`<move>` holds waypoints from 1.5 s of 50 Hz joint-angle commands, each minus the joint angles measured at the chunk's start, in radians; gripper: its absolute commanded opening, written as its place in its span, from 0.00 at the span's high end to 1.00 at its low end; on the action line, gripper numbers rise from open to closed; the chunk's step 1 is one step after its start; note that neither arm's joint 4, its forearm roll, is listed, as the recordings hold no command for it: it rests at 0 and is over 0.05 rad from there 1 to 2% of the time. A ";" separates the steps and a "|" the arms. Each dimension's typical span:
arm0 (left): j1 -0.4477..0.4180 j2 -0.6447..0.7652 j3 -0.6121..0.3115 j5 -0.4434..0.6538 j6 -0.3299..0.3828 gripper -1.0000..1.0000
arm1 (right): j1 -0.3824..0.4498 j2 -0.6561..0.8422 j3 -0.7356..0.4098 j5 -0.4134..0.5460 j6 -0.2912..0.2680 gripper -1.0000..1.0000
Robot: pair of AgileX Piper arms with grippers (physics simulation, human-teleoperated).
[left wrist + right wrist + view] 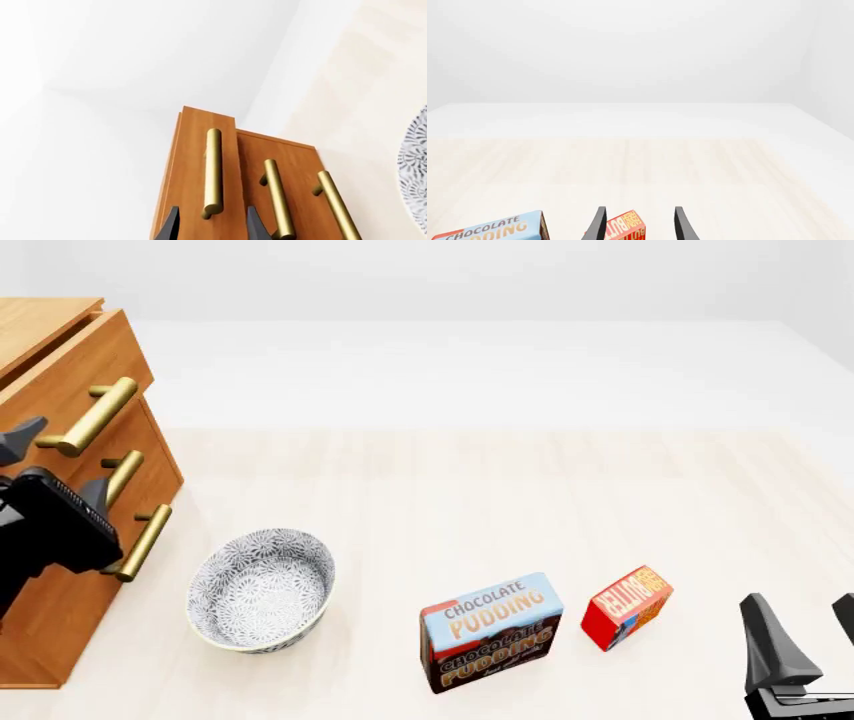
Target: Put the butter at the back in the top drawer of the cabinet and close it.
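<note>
At the left edge of the front view, at nine o'clock, my left gripper (54, 455) has its open fingers spread on either side of the brass handle (91, 415) of the top drawer (67, 385), not yet clamped. That drawer of the cabinet (60, 620) looks pulled out slightly, so opening has barely begun. Moving right: a patterned bowl (260, 590), the chocolate pudding box (491, 632), then the butter (626, 606) at five o'clock, untouched on the table (467, 500). My right gripper (807, 635) waits open just right of the butter, holding nothing. Loading and closing remain.
</note>
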 commanded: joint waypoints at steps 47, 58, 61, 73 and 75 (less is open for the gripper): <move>0.005 0.097 -0.047 -0.021 -0.027 0.00 | 0.000 0.000 0.000 0.000 0.000 0.00; 0.010 0.104 -0.050 -0.027 -0.027 0.00 | 0.000 0.000 0.000 0.000 0.000 0.00; 0.012 0.108 -0.051 -0.030 -0.026 0.00 | 0.000 0.000 0.000 0.000 0.000 0.00; -0.008 0.115 -0.071 -0.019 -0.041 0.00 | 0.000 0.000 0.000 0.000 0.000 0.00; -0.021 0.119 -0.065 -0.045 -0.030 0.00 | 0.000 0.000 0.000 0.000 0.000 0.00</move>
